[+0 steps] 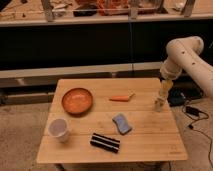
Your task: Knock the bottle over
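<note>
Pale bottle upright near table edge, gripper just above.

This looks to me like a robotics lab or workshop: a cluttered dark bench across the top of the frame, a low wooden table on speckled flooring, and loose cables at right. My gripper hangs near the table's right edge.

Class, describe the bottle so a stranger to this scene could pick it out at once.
Start at the wooden table and go to its right edge. There the bottle stands upright, directly beneath the arm's gripper. It is slim, pale and narrow-necked, unlike the white cup at the left front.
</note>
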{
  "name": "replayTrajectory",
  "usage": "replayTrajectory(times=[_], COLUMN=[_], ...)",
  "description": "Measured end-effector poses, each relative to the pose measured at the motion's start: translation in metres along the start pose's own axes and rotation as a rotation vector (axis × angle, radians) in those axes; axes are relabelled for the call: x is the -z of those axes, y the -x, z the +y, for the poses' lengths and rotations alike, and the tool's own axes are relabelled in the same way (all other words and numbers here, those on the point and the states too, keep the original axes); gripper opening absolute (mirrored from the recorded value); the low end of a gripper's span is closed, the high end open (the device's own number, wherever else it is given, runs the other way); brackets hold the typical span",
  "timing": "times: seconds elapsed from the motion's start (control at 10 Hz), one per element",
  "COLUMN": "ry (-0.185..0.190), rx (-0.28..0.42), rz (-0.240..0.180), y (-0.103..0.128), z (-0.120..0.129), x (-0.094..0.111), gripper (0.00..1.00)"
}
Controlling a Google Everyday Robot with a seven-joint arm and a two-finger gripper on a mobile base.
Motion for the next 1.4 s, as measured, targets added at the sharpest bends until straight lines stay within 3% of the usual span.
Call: replayTrajectory(times=[1.4], ry=[0.003], rx=[-0.027], rz=[0.009], y=[-0.016], z=[-0.013], x=[0.006], gripper=[0.8])
